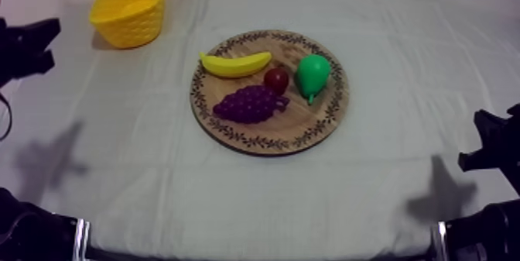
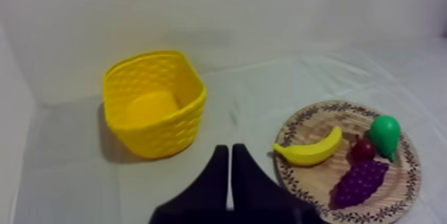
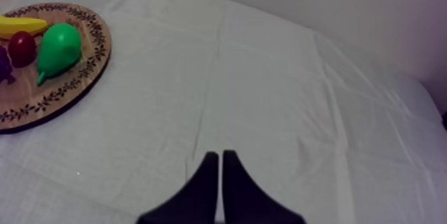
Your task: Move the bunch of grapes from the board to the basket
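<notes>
Left gripper (image 2: 229, 151) first: both black fingers lie pressed together in a narrow wedge, closed with nothing in them, hanging over the grey-white cloth (image 1: 387, 187) off the left side of the wooden board (image 1: 306, 122). From its wrist camera the wedge points into the gap between the board and the yellow basket (image 1: 133, 29).

Over to the right gripper (image 3: 220, 155), and it's the same story: fingers flat against each other, holding nothing, above bare cloth well out from the board's right side.

Now the prize. The bunch of grapes (image 1: 248, 104) lies on the board, purple, on its front-left part as the top camera sees it, stem end aimed toward the board's middle. Just beside that stem end is the small red fruit (image 1: 276, 80), close to the centre. The banana (image 1: 236, 64) curves along the board's far-left stretch, its left end lying across the patterned rim. The pear (image 1: 313, 74), bright green, takes the board's right side, right next to the red fruit, its narrow end pointing to the front.

And the basket stands upright on the cloth, off beyond the board's far-left edge, well apart from it, its mouth open upward.
</notes>
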